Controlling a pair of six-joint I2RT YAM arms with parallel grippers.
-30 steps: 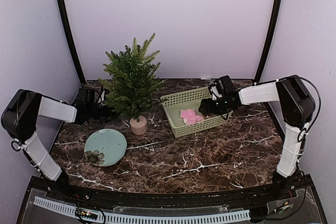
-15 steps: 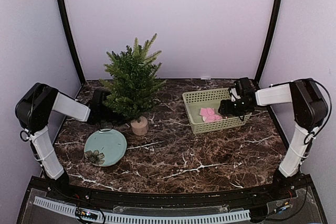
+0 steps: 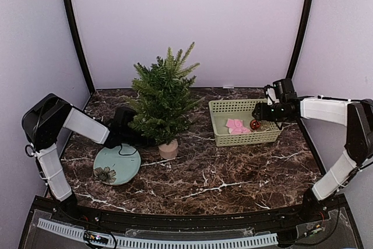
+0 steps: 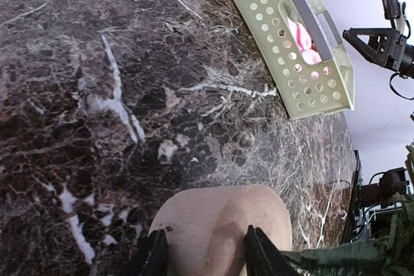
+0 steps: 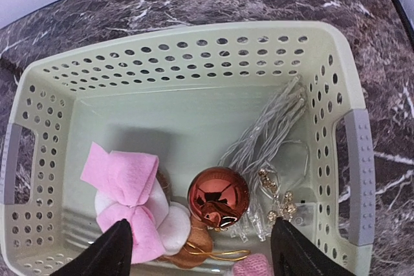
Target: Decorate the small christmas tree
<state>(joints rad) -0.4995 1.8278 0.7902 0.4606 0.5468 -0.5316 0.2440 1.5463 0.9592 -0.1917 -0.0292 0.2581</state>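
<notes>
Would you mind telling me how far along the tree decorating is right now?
Nothing is hung: the small christmas tree is bare. In hand: the left gripper clasps its pot and the right gripper hovers open over the basket. Left: the bauble, pink bow and string lights all lie in there.

The top camera sits above and behind the arm bases at the near edge, looking down and forward over the whole counter (image 3: 221, 173) to the back wall. The left wrist camera rides low and very near the tree pot (image 4: 220, 214), facing across the counter toward its right edge. The right wrist camera looks steeply down into the basket (image 5: 194, 37) from close above. All three views share the basket; the top and left wrist views share the tree pot.
</notes>
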